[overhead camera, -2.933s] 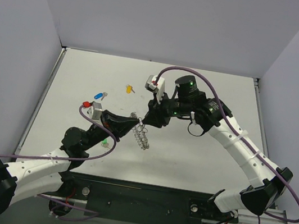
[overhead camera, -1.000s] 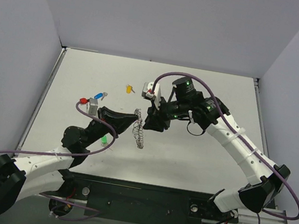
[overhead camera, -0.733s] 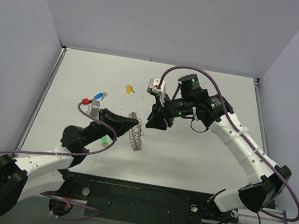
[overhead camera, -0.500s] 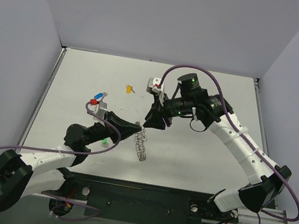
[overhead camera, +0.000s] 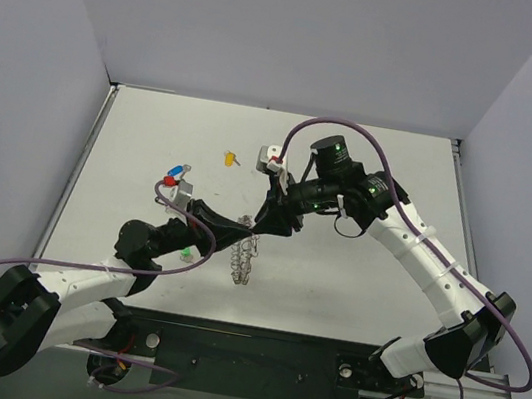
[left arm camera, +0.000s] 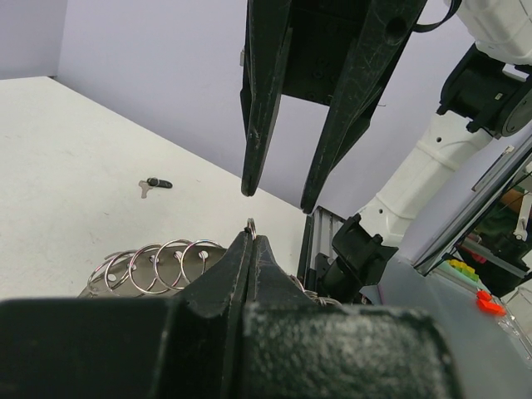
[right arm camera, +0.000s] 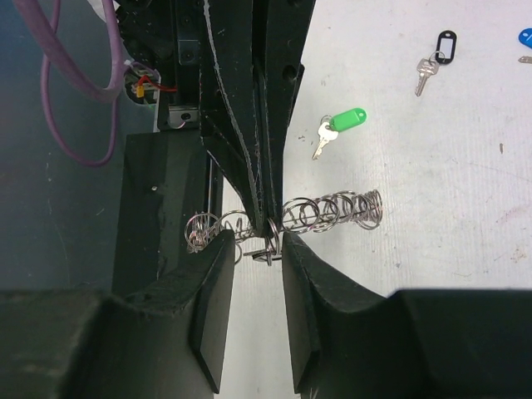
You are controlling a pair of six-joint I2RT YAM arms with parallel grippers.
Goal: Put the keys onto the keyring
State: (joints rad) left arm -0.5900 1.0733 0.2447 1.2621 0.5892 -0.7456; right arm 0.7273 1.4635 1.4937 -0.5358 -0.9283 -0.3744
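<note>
The left gripper (left arm camera: 252, 239) has its tapered black jaws pressed together on one end loop of the keyring (right arm camera: 332, 212), a thin bright silver wire wound into a row of round, springy coils. From that pinch the coil's long axis runs back toward the near edge of the matte white table (overhead camera: 352, 294), its free end pointing at the arm bases. The right gripper (left arm camera: 277, 199) stands with its jaws spread, just above the left fingertips and the pinched loop without visibly touching either. Near the coil lies a green-tagged key (right arm camera: 342, 121). Farther out are a black-tagged key (right arm camera: 438, 51), a blue-tagged key (overhead camera: 180, 169) and a yellow-tagged key (overhead camera: 229, 158).
</note>
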